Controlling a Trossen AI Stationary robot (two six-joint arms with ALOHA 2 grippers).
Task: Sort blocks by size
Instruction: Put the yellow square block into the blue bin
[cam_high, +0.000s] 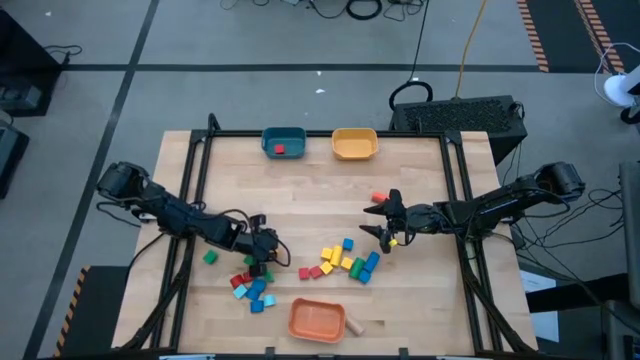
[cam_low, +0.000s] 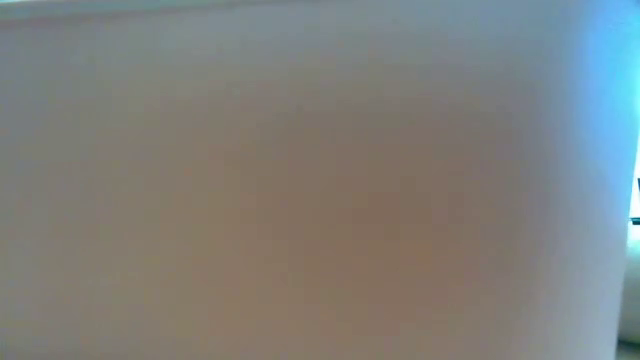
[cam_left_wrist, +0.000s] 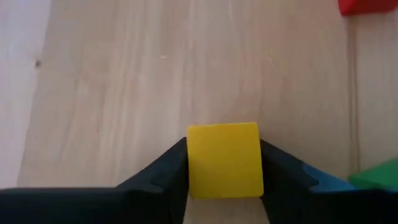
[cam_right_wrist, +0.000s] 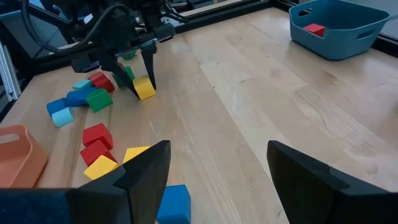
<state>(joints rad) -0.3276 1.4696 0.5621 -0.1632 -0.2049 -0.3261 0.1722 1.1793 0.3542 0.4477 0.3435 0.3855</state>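
Teal bowl (cam_high: 283, 143): at the far edge of the table, holding one red block (cam_high: 279, 149).
Yellow bowl (cam_high: 354, 144): just beside the teal one; nothing shows inside.
Orange bowl (cam_high: 317, 319): at the near edge, nothing showing inside; a plain wood block (cam_high: 354, 325) lies touching or just beside its right side.
Table (cam_high: 320, 195): light wood planks in a black frame, standing on grey floor with cables around it.
Low view: blocked by a pale blur, nothing readable.
Left gripper (cam_high: 267, 262): down at the left cluster, fingers pinching a yellow cube (cam_left_wrist: 224, 160) that looks to rest on the wood.
Right gripper (cam_high: 384, 222): near table centre-right, fingers spread wide with nothing between them.
Left cluster (cam_high: 252, 288): roughly seven pieces, red, blue, light blue and green, though the arm hides some; one green block (cam_high: 210, 257) sits apart to the left.
Right cluster (cam_high: 343, 261): about ten blocks, red, yellow, blue and one green.
Orange block (cam_high: 379, 197): one, alone, beyond the right gripper.
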